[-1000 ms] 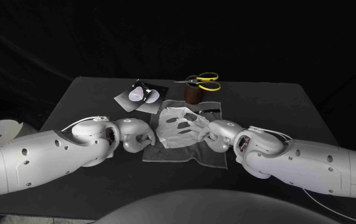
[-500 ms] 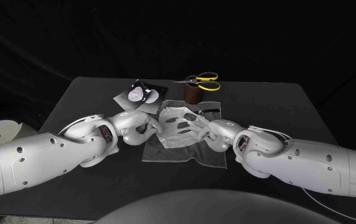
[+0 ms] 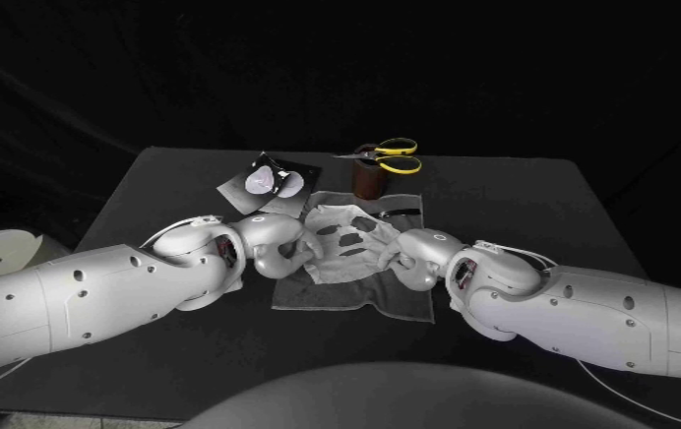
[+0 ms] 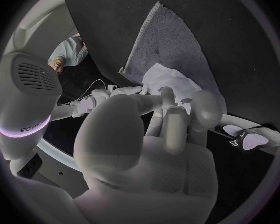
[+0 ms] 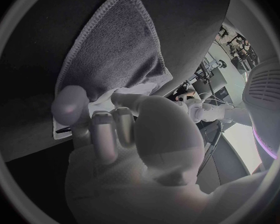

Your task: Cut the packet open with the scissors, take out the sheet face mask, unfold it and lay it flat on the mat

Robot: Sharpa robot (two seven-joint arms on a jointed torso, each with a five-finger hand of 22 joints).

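The white sheet mask (image 3: 345, 240) lies unfolded on the grey mat (image 3: 355, 296) at the table's middle. My left hand (image 3: 279, 245) is at the mask's left edge, its fingers curled and touching the sheet (image 4: 171, 79). My right hand (image 3: 413, 256) is at the mask's right lower edge and pinches the white sheet (image 5: 124, 93) between thumb and fingers. The cut black-and-silver packet (image 3: 266, 182) lies behind the mat on the left. The yellow-handled scissors (image 3: 388, 156) rest on a brown cylinder (image 3: 369, 184) behind the mat.
A small dark strip (image 3: 404, 214) lies at the mat's rear right corner. The black table (image 3: 526, 203) has bare room to the right and at the far left. Both forearms cross the table's front.
My left hand has moved a little to the right at the mask's left edge. The right hand and the mask have hardly moved.
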